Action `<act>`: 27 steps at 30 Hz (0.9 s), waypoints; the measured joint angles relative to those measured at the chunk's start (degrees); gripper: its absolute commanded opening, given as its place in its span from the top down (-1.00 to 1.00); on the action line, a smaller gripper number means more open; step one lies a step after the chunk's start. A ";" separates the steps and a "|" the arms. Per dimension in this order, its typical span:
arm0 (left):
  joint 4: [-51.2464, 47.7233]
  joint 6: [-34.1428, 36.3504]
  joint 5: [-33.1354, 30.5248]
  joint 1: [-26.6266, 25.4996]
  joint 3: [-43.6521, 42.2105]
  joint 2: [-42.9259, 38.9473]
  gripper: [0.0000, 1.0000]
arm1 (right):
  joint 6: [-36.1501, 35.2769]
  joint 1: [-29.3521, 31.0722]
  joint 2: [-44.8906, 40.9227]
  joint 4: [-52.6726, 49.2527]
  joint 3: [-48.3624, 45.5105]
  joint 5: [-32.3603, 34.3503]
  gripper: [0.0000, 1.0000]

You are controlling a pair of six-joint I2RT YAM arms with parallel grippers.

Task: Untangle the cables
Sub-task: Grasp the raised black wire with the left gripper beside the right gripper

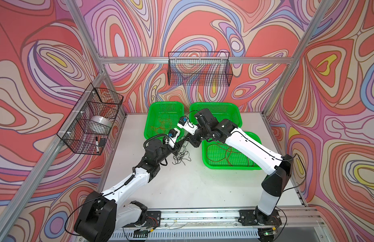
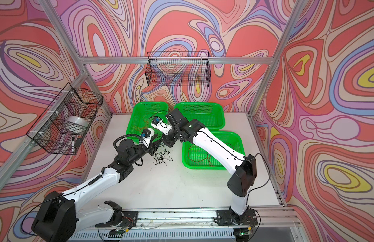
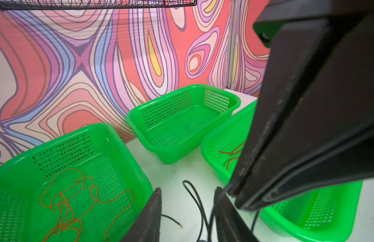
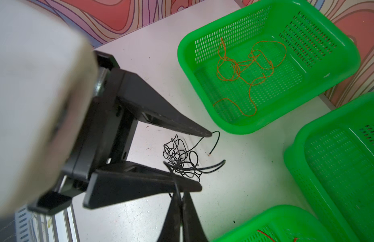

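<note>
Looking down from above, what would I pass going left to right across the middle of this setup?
The wire basket on the wall → black cables tangled on the table → green basket holding red cables.

Three green baskets (image 1: 166,103) (image 1: 215,104) (image 1: 230,167), two wire baskets (image 1: 77,144) (image 1: 199,69)

The left gripper (image 2: 156,145) and right gripper (image 2: 163,142) are hovering close together above black cables (image 2: 162,156) lying tangled on the white table (image 2: 161,188), left of the near basket (image 2: 202,166), which is holding red cables (image 2: 207,160).
</note>
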 measured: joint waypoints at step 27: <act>-19.45 1.57 -15.80 -10.38 13.11 -9.16 1.00 | 19.91 0.15 -8.13 38.27 -22.45 18.82 0.50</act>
